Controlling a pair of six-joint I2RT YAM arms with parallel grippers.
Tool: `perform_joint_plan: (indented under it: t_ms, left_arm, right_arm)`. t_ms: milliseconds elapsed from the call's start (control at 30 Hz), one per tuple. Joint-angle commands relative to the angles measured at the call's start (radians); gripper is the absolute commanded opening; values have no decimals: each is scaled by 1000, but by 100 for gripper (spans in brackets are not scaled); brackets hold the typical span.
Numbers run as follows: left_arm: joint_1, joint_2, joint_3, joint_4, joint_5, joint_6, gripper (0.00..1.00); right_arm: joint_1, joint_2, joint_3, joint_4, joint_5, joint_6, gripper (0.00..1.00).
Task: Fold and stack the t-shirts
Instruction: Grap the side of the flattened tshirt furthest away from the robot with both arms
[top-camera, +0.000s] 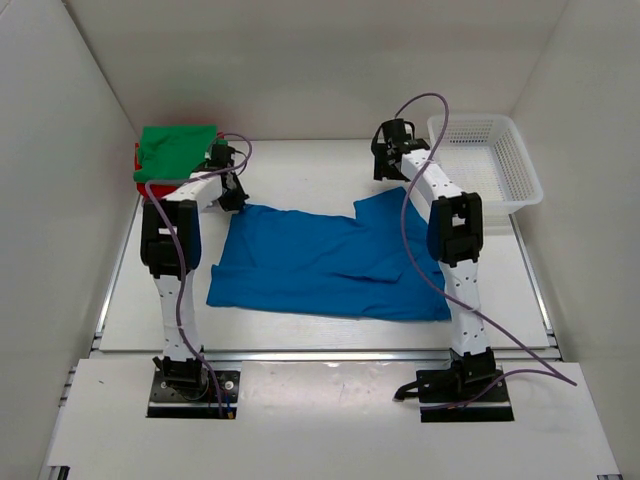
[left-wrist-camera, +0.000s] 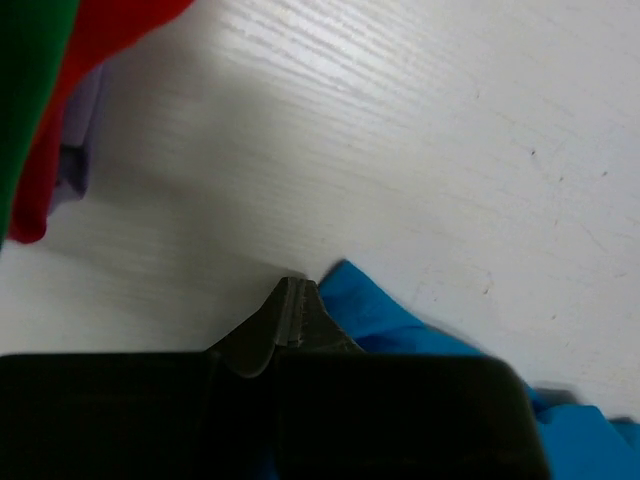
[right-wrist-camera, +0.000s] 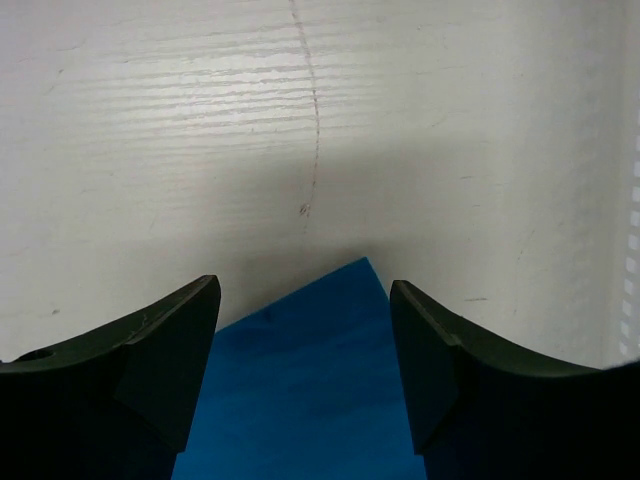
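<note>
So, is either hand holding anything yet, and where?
Left hand shut at the blue shirt's far left corner, pinch unclear. Right hand open astride the far right corner, holding nothing.

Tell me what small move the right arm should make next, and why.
Probably close the right fingers: they stand open on either side of a far corner of the blue t-shirt, and the left fingers are shut at its other far corner.

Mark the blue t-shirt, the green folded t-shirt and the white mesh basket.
blue t-shirt (top-camera: 330, 265): top external view, middle of the spread cloth.
green folded t-shirt (top-camera: 178, 148): top external view, centre of its upper face.
white mesh basket (top-camera: 482, 160): top external view, bare mesh floor.
</note>
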Motion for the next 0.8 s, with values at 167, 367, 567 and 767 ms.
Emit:
perform_joint_plan:
  t_ms: [167,367,567,767]
  left_arm:
    - [34,-111,-43,-9,16,0,0]
    - [25,-109,-43,-18,19,6,0]
    - [36,-119,-57,-12,17,6,0]
    - [43,-134,-70,-9,19,4,0]
  right_arm:
    - [-3,104,169,-171,55,104,61]
    - [-26,139,227,-252,51,156,52]
    - [-48,153,238,-257,48,142,55]
    - [-69,187,281,-270,-22,132,55]
